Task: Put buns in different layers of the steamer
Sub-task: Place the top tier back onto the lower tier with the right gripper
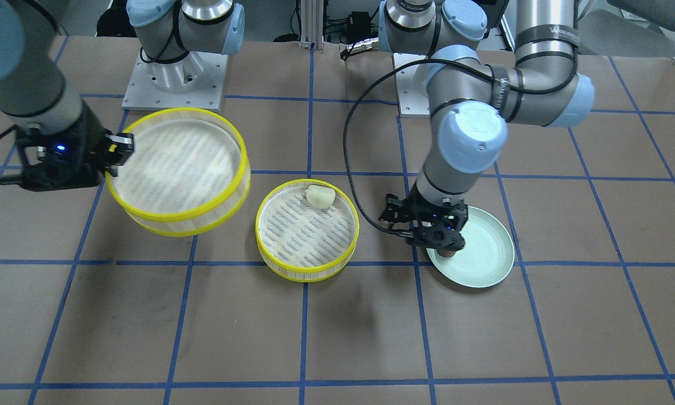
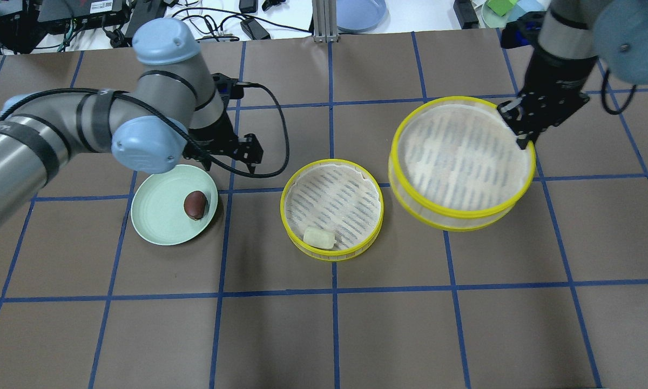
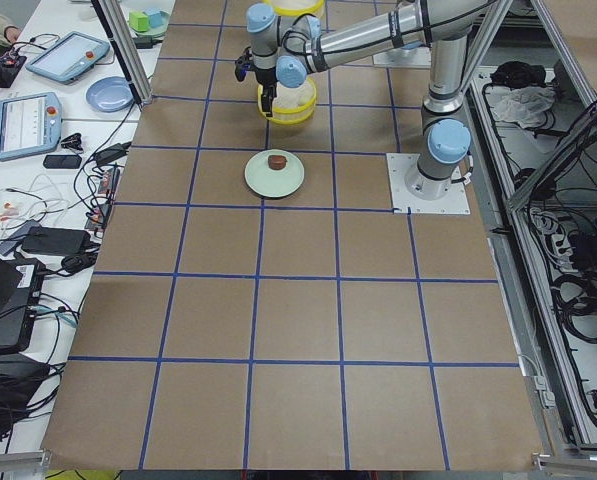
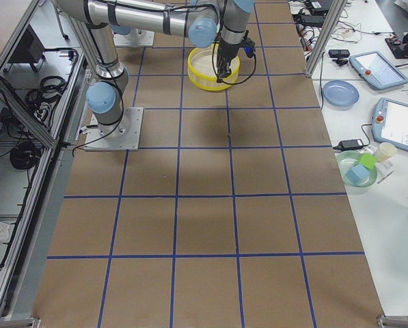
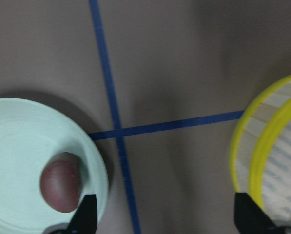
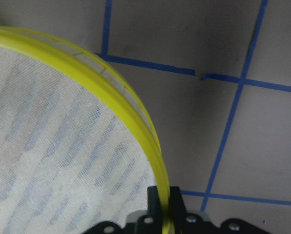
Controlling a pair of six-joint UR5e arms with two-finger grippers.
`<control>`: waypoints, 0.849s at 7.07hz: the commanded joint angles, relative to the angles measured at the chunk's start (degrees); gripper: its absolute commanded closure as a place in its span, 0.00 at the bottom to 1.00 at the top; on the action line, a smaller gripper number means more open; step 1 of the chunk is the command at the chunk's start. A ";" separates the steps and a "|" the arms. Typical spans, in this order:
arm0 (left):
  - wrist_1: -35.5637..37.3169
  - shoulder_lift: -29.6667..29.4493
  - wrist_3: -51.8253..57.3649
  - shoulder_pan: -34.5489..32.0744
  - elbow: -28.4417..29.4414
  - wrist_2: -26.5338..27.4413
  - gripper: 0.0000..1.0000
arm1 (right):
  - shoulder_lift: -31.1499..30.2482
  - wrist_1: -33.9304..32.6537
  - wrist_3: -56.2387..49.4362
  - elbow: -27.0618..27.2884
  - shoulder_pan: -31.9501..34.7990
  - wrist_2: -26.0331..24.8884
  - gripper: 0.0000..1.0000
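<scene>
The cream-white bun (image 2: 318, 237) lies inside one yellow-rimmed steamer layer (image 2: 332, 161) that stands on the table at the centre; both show in the front view, bun (image 1: 320, 196) and layer (image 1: 306, 271). My right gripper (image 2: 518, 135) is shut on the rim of the second steamer layer (image 2: 453, 213), which it holds tilted above the table; that layer holds nothing. The wrist view shows its fingers (image 6: 160, 200) pinching the yellow rim (image 6: 111, 92). The reddish-brown bun (image 2: 195, 205) lies on the pale green plate (image 2: 156, 216). My left gripper (image 5: 167, 217) is open and empty, above the plate's edge next to the bun (image 5: 61, 186).
The brown table bears a blue tape grid. The two arm bases (image 1: 174, 84) (image 1: 410, 84) stand at the robot's side. Cables, devices and a blue dish (image 2: 359, 11) lie beyond the far edge. The black cable (image 2: 281, 135) of the left arm loops out towards the centre layer.
</scene>
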 commanded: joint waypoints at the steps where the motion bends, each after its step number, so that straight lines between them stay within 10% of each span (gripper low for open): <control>1: -3.39 -1.50 5.20 4.84 -1.32 0.95 0.00 | 5.14 -4.46 13.95 0.06 11.99 0.75 0.92; 6: -2.79 -5.98 5.73 6.86 -3.08 5.27 0.00 | 12.63 -9.48 21.83 0.42 20.74 1.73 0.93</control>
